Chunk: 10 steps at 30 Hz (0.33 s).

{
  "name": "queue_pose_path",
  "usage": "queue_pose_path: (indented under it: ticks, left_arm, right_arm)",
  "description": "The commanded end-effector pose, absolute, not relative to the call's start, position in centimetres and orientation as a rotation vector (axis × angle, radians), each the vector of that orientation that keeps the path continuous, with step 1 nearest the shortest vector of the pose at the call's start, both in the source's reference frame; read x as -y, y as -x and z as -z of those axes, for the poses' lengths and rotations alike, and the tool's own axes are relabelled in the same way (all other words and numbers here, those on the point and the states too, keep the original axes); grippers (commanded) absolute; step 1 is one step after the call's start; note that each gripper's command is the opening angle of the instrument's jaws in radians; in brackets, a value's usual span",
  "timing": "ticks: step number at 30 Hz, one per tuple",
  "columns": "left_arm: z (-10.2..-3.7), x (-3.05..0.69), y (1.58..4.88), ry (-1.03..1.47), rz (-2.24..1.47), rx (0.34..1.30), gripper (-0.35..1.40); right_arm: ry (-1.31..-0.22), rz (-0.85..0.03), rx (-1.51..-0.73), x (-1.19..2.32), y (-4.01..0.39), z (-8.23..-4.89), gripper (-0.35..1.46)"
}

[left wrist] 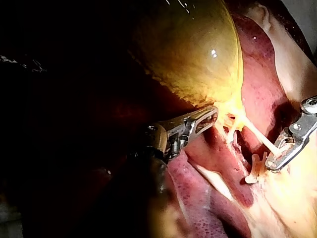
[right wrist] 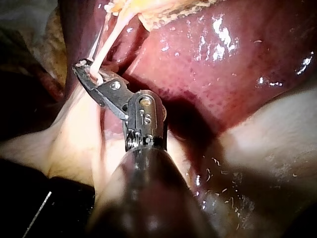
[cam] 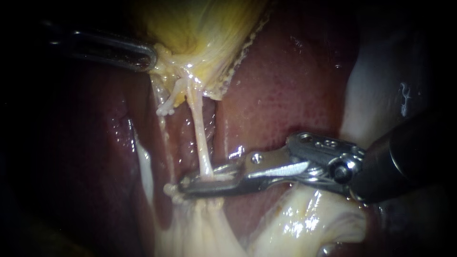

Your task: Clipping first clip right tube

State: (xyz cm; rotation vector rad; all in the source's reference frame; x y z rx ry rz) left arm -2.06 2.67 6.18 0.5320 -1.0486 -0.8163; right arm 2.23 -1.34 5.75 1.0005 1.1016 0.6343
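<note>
Clamping one tube [cam: 199, 133]: one right instrument [cam: 188, 185]

Saw a yellow gallbladder [cam: 200, 28], shading to cream streaks at its near end, with a pale beaded edge on its right. Found the liver [cam: 285, 85] dark red, finely stippled, flecked with white glints. Noted a plain pale cream tube [cam: 202, 138]. Recorded bright silver-grey on the right instrument [cam: 190, 185] at its tip, glossy black along its shaft. Caught the left instrument [cam: 150, 57] dark grey in shadow. Marked whitish-cream tissue [cam: 304, 223] near and right, faintly streaked, with bright wet highlights.
</note>
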Motion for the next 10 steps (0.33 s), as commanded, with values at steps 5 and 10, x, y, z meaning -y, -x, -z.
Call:
queue_pose_path:
  ticks: [5,10]
  left_arm:
    - [-6.18,-2.67,2.06,-0.532,0.816,1.049,-0.35]
    - [-6.18,-2.67,2.06,-0.532,0.816,1.049,-0.35]
  right_arm:
    - [-0.999,-0.633,-1.1,1.33,-2.21,-5.79,-0.35]
    - [-0.999,-0.633,-1.1,1.31,-2.2,-5.82,-0.35]
